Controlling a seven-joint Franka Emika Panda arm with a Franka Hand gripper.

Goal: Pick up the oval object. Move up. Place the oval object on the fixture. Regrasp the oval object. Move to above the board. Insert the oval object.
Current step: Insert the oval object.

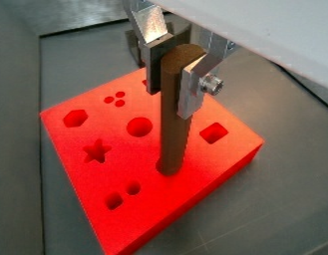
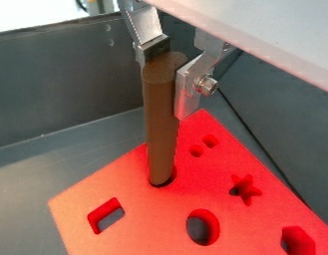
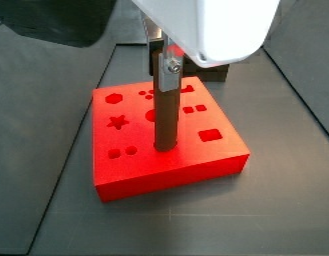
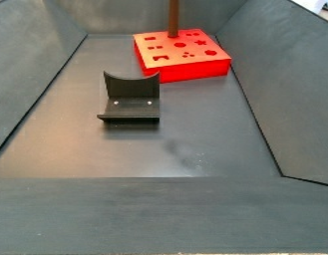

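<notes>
Dark grey fixture [image 4: 129, 98] stands nearest in a side view, on the grey floor [image 4: 193, 149], well apart from the red board [image 4: 182, 54] further back. Brown oval object [image 1: 173, 110] stands upright w/ its lower end in a hole of the board. Gripper [image 1: 174, 62] above the board clamps the peg's top btw. silver fingers [image 1: 194, 85].

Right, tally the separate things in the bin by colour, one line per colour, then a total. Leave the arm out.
Red-orange: 1, the board.
Brown: 1, the oval object, standing upright with its lower end in a hole of the board, its top between the fingers of the end effector.
Dark grey-black: 1, the fixture, on the floor apart from the board.
Total: 3.
</notes>
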